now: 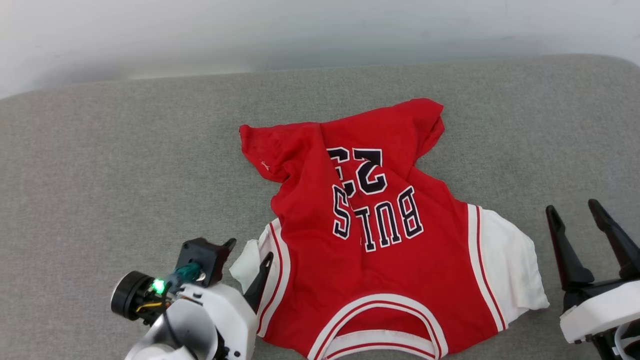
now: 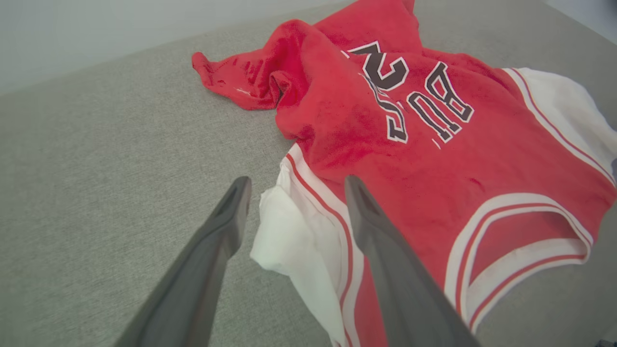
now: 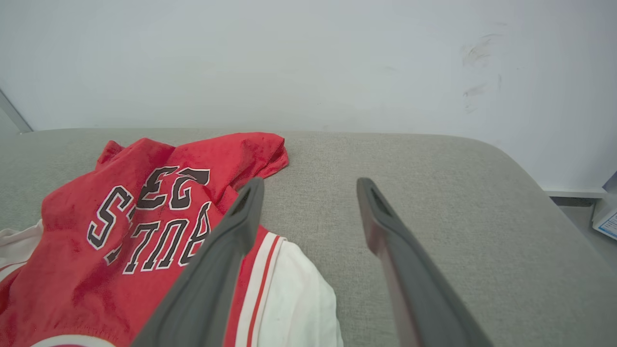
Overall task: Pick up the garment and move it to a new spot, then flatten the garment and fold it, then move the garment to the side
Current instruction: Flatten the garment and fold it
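The garment (image 1: pixel 380 260) lies spread on a grey cushion, a red jersey with white sleeves, collar toward me and hem crumpled at the far side. Its "BULLS" and 23 read upside down. In the left wrist view the garment (image 2: pixel 458 164) has its white sleeve (image 2: pixel 294 236) lying between and below my two fingers. My left gripper (image 1: pixel 250 250) (image 2: pixel 296 180) is open, straddling that sleeve's edge. My right gripper (image 1: pixel 572 206) (image 3: pixel 309 180) is open just right of the other white sleeve (image 1: pixel 505 260), over bare cushion. In the right wrist view the garment (image 3: pixel 72 270) sits at the left.
The grey fabric cushion (image 1: pixel 125 165) stretches wide to the left and right of the jersey. A pale wall (image 1: pixel 320 30) runs along its far edge. In the right wrist view the cushion's rounded right corner (image 3: pixel 520 168) drops to the floor, where a small box (image 3: pixel 607 219) sits.
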